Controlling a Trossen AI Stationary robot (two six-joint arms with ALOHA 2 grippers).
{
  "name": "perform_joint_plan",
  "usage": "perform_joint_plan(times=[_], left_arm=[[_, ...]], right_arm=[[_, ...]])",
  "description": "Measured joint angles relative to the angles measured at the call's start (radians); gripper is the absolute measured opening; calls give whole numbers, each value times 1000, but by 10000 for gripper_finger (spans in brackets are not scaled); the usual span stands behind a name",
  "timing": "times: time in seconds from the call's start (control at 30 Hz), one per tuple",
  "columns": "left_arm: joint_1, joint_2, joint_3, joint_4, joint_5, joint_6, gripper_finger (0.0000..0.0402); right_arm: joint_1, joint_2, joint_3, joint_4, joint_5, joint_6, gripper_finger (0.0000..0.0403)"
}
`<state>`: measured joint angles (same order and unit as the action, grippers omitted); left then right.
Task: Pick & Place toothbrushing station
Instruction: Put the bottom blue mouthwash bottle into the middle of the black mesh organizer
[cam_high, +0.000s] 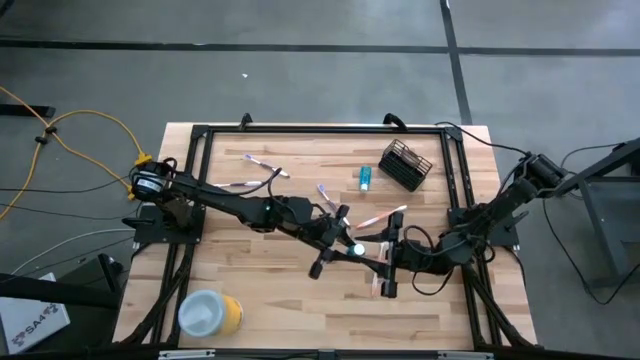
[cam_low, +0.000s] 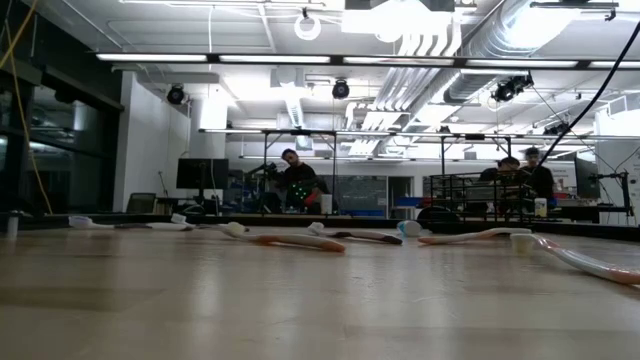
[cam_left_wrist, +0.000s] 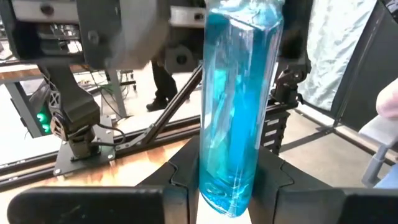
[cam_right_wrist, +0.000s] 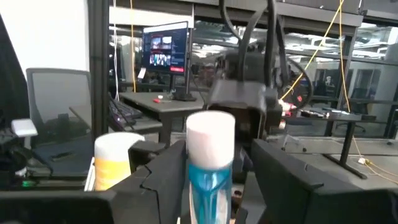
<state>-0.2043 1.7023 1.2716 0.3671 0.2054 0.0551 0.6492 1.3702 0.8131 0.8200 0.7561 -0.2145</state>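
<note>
The left hand (cam_left_wrist: 227, 186) pinches a clear blue tube (cam_left_wrist: 235, 106) between its two dark fingers (cam_left_wrist: 181, 177); in the left wrist view the tube stands upright between them, gripped near its lower end. The right hand (cam_right_wrist: 211, 180) meets it from the other side. In the right wrist view the same tube (cam_right_wrist: 210, 165) shows its white cap between the right hand's fingers (cam_right_wrist: 163, 171), which stand spread a little wider than the tube; whether they touch it cannot be told.

From above, both hands meet near the middle of the worktop (cam_high: 300, 300), the left hand (cam_high: 345, 240) reaching in from the left and the right hand (cam_high: 385, 262) from the right, with the tube's pale end (cam_high: 358, 249) between them.

The high view shows the rest of the set. The black wire-mesh holder (cam_high: 405, 163) lies toward the far right of the worktop, and a second blue tube (cam_high: 366, 178) lies just beside it. Pale toothbrushes lie scattered: one toothbrush (cam_high: 262, 163) near the far left, another (cam_high: 382, 217) close to the hands. A yellow cylinder with a white top (cam_high: 210, 313) sits at the near left, also visible in the right wrist view (cam_right_wrist: 118, 162).

The low view shows toothbrushes (cam_low: 300, 240) lying flat along the worktop, and people (cam_low: 295, 180) in the room behind.
</note>
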Motion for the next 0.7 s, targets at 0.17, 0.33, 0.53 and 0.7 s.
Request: perform_joint_plan(times=[0.17,0.33,0.53,0.7], left_arm=[[-3,0,0,-22,-1,-19,83],[-3,0,0,-88,0,-59,83],[-13,0,0,-143,1,-71,83],[-28,0,0,-184,0,-77,83]], right_arm=[[1,-11,0,-52,6,26,172],[1,-11,0,-146,8,100,172],[1,-11,0,-233,4,183,181],[-1,-11,0,-312,-11,269,193]])
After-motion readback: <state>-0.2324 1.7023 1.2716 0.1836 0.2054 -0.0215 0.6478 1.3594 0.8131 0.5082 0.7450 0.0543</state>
